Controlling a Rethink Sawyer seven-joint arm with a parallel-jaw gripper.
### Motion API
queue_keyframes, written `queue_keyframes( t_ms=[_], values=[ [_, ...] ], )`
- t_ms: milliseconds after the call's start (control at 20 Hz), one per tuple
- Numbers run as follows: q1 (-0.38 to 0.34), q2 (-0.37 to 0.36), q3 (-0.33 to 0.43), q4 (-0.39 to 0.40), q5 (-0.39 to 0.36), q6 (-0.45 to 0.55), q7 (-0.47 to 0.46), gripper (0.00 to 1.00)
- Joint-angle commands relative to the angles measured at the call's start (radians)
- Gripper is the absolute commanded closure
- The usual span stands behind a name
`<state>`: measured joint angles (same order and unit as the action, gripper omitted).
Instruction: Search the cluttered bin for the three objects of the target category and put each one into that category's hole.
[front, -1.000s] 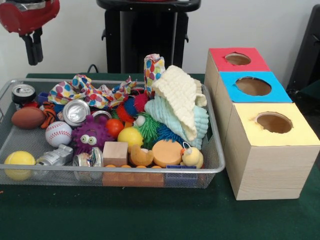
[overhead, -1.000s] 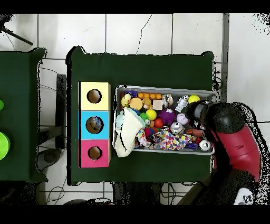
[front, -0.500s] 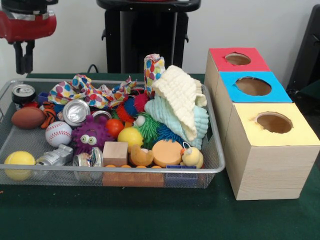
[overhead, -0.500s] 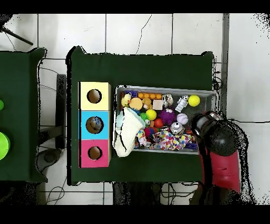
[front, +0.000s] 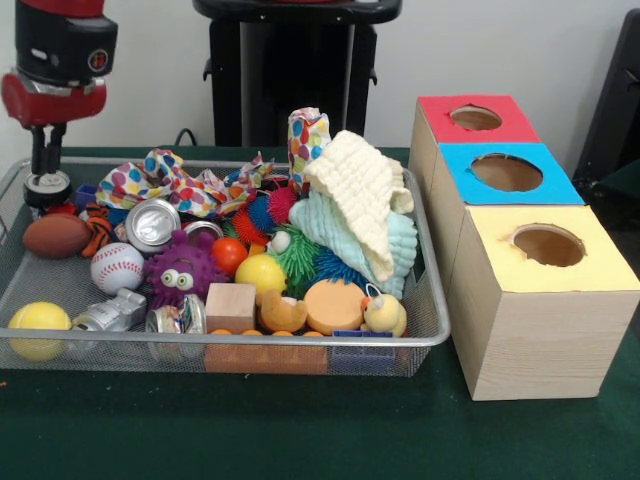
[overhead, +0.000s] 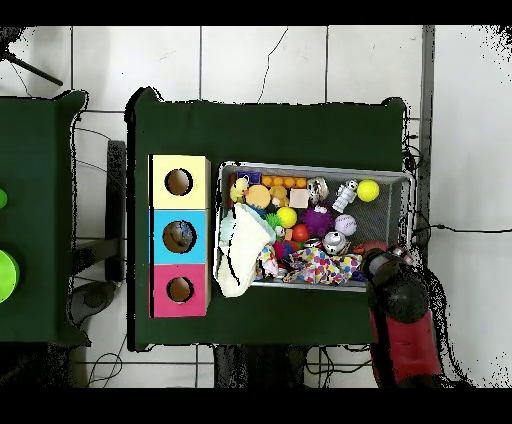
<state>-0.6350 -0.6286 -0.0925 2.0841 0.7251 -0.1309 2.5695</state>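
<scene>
At the far left corner of the mesh bin (front: 430, 300), the gripper (front: 44, 168) hangs directly over an upright soda can (front: 45, 189), its tips at the can's top; whether it is grasping I cannot tell. A crushed silver can (front: 152, 222) lies nearby, with a baseball (front: 116, 267) and brown football (front: 55, 236) alongside.
</scene>
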Motion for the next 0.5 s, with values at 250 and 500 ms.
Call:
queue_keyframes(
  t_ms=[250, 500],
  values=[
    [-0.017, 0.186, 0.247, 0.067, -0.164, -0.225, 0.349, 1.00],
    [0.009, 0.278, 0.188, 0.007, -0.161, -0.221, 0.233, 1.00]
  ],
)
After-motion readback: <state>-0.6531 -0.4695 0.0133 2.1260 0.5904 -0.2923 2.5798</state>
